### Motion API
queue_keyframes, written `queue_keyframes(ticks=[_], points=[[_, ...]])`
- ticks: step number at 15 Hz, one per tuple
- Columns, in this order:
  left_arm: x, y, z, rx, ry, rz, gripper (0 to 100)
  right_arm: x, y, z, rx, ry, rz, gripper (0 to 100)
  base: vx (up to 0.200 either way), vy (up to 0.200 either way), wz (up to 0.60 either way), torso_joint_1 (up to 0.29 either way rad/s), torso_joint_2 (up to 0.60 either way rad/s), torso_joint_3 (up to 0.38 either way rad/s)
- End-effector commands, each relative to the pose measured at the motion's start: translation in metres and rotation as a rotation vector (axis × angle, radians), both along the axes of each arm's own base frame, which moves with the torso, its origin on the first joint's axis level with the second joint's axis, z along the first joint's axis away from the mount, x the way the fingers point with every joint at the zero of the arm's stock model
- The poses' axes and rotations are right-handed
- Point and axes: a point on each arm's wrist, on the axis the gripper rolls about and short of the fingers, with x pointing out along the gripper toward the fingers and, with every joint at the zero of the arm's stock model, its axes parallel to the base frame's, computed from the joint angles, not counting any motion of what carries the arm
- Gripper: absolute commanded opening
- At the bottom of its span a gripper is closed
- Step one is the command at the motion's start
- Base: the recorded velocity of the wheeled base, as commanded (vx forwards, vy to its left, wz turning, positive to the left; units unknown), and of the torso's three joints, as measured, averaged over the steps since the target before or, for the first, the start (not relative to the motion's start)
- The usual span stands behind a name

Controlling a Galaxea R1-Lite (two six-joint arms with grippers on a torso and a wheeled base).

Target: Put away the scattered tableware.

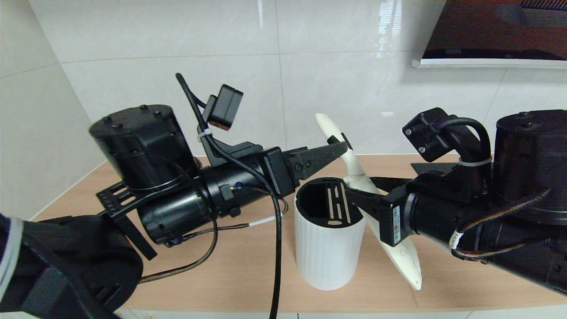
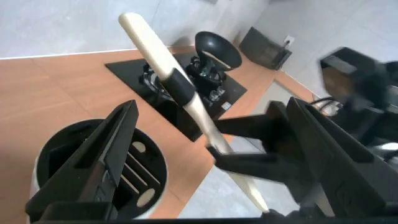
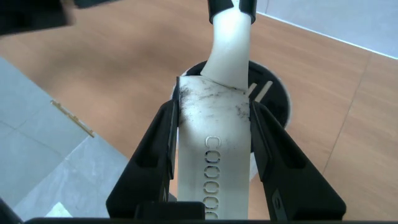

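A white slotted spatula (image 1: 354, 170) hangs tilted over the table, blade low and handle (image 2: 155, 50) pointing up toward the wall. My right gripper (image 1: 361, 190) is shut on its scuffed blade (image 3: 214, 118), one finger along each edge. My left gripper (image 1: 339, 148) is open, its fingers spread wide on either side of the handle near a black band (image 2: 180, 84). Right beside and partly under the blade stands a white ribbed utensil holder (image 1: 328, 248) with a black slotted insert (image 2: 134, 171). In the right wrist view the holder's rim (image 3: 273, 102) shows behind the blade.
A black gas cooktop carrying a dark wok lies on the wooden table (image 1: 239, 274) toward the wall. A dark box (image 2: 267, 50) sits beyond it. White tiled wall stands close behind; the table's front edge runs just below the holder.
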Motion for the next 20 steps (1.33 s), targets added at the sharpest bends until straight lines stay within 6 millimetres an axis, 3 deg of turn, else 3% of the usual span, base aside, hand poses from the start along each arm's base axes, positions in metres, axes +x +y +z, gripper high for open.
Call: queue_keyframes(ticks=[1, 20], points=[[0.010, -0.010, -0.015, 0.027, 0.036, -0.001, 100, -0.003, 0.004, -0.002, -0.004, 0.003, 0.016, 0, 0.000, 0.000, 0.00, 0.000, 0.00, 0.000], [0.006, -0.019, -0.018, -0.012, -0.002, -0.016, 100, -0.016, 0.012, -0.007, -0.017, 0.018, 0.083, 0, 0.000, 0.000, 0.00, 0.000, 0.00, 0.000]])
